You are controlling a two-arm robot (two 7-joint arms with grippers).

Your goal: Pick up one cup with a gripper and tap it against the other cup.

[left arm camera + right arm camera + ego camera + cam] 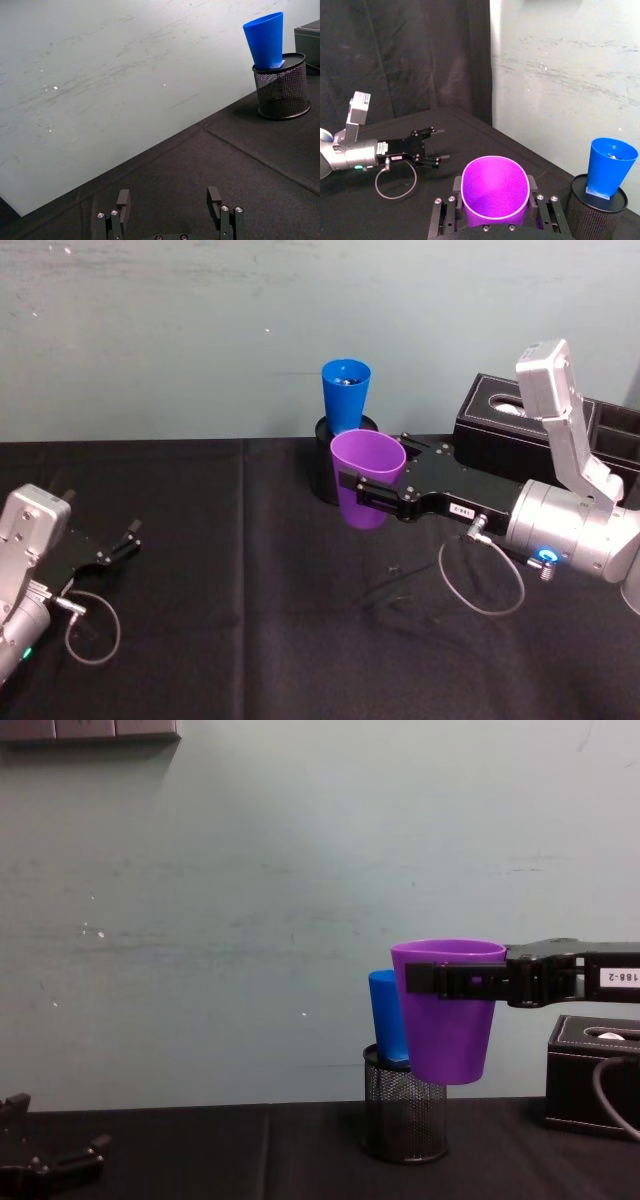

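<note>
The purple cup [368, 480] hangs upright above the black table, with my right gripper [365, 492] shut on it just below its rim. In the right wrist view, the purple cup [495, 192] sits between the two fingers. The blue cup [346, 392] stands upright on an upturned black mesh pen holder [322, 465] just behind the purple one. From the chest, the purple cup [448, 1020] overlaps the blue cup [385, 1015], but the right wrist view shows a gap to the blue cup [611, 165]. My left gripper [128, 543] rests open and empty at the table's left.
A black box [500, 405] stands at the back right, behind my right arm. A pale wall runs close behind the table's far edge. A cable loops from my right wrist [480, 590] over the cloth.
</note>
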